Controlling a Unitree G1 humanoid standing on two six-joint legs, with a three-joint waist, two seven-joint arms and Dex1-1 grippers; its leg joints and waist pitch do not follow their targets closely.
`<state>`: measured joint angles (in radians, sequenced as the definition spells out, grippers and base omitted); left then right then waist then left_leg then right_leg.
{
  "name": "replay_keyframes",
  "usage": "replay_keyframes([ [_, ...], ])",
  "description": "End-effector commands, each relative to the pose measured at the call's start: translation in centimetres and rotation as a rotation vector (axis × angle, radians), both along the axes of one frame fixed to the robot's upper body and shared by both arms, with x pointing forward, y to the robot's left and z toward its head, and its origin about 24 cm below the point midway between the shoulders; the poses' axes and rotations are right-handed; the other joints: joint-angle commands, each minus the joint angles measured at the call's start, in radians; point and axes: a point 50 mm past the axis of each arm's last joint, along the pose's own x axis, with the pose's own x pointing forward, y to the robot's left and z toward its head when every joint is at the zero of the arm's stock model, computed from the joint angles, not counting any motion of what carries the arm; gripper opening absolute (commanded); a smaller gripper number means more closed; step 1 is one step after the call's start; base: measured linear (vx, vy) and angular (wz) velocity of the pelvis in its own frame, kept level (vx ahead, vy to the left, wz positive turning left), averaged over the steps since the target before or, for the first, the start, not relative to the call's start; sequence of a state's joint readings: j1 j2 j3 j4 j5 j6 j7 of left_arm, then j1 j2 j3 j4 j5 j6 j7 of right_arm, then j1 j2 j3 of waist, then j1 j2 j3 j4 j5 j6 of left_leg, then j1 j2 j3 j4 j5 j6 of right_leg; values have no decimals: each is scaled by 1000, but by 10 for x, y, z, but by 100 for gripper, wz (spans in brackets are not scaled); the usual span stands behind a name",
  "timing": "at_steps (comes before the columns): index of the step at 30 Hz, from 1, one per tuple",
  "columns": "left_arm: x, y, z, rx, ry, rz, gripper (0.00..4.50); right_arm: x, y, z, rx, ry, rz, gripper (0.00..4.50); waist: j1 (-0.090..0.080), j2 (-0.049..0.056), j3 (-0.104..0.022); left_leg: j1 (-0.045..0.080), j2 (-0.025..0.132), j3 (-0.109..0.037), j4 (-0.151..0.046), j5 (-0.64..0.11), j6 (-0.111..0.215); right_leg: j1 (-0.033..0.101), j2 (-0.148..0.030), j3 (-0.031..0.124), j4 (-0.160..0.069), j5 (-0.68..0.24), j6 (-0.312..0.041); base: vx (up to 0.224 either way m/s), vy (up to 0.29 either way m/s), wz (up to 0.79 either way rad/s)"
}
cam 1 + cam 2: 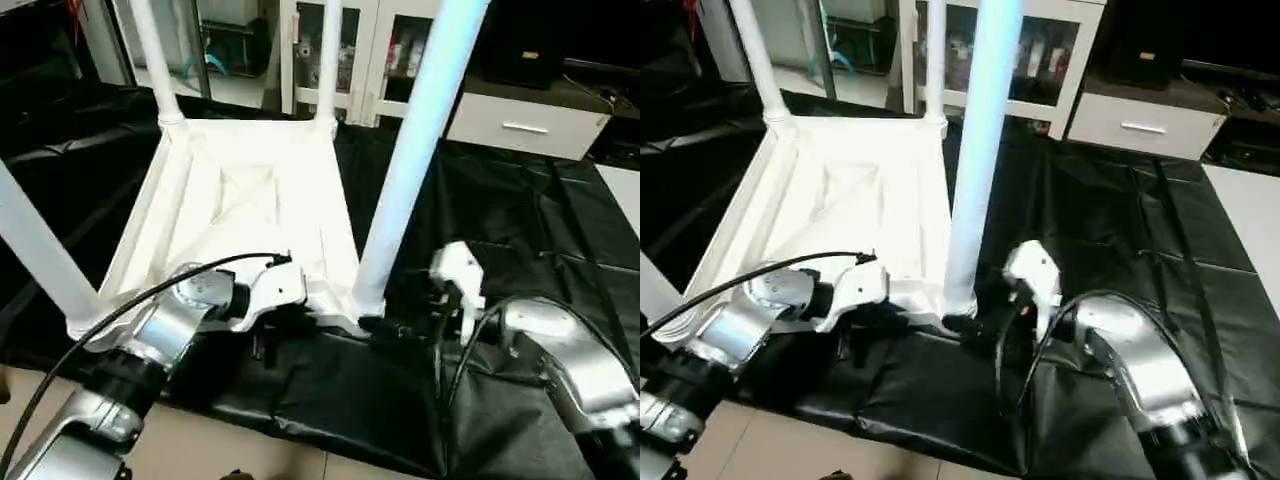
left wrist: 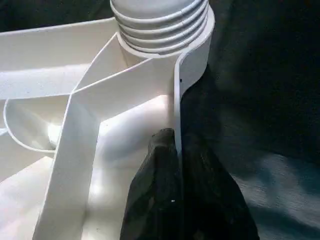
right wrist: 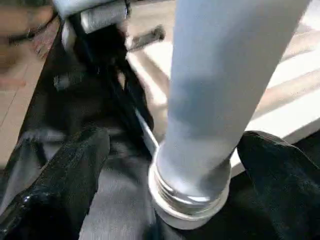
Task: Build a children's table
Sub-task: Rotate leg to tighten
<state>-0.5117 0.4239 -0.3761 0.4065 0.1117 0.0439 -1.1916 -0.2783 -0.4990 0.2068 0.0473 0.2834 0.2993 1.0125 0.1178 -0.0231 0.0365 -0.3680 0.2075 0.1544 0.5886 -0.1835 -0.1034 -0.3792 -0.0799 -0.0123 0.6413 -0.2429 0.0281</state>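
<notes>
The children's table lies upside down on black cloth, its ribbed white tabletop (image 1: pixel 240 200) facing up. Long white legs stand in its corner sockets: two at the far corners (image 1: pixel 150 50) (image 1: pixel 328 60), one at the near left (image 1: pixel 40 250) and one at the near right (image 1: pixel 410 150). My left gripper (image 2: pixel 177 137) is shut on the tabletop's near rim wall (image 2: pixel 176 100), just beside the near right socket, where threads (image 2: pixel 160 20) show. My right gripper (image 3: pixel 175 150) stands open around the base of the near right leg (image 3: pixel 220 75), one finger (image 3: pixel 75 165) on each side, not touching it.
Black cloth (image 1: pixel 520 230) covers the floor around the table, with tan floor (image 1: pixel 250 450) at its near edge. A white glass-door cabinet (image 1: pixel 360 50) and a white drawer unit (image 1: pixel 525 125) stand behind. A black cable (image 1: pixel 150 290) arcs over my left forearm.
</notes>
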Motion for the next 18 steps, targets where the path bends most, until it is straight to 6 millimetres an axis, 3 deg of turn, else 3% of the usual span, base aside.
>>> replay_keyframes([
  [1,-18,-10,-19,10,116,-82,1,2,0,0,-42,-16,35,450,2,-17,-50,7,13,13,-67,-120,63,35,-43,18,-71,30,-218,0,0,0],
  [9,-24,-8,-20,68,174,-150,1,10,3,4,-73,-2,163,450,9,-18,-50,11,14,15,-67,-134,66,33,-41,18,-70,38,-228,0,0,0],
  [18,-21,-5,-17,111,183,-181,1,7,1,-4,-167,27,327,450,18,-19,-52,10,13,16,-64,-123,72,34,-39,17,-67,63,-238,0,0,0],
])
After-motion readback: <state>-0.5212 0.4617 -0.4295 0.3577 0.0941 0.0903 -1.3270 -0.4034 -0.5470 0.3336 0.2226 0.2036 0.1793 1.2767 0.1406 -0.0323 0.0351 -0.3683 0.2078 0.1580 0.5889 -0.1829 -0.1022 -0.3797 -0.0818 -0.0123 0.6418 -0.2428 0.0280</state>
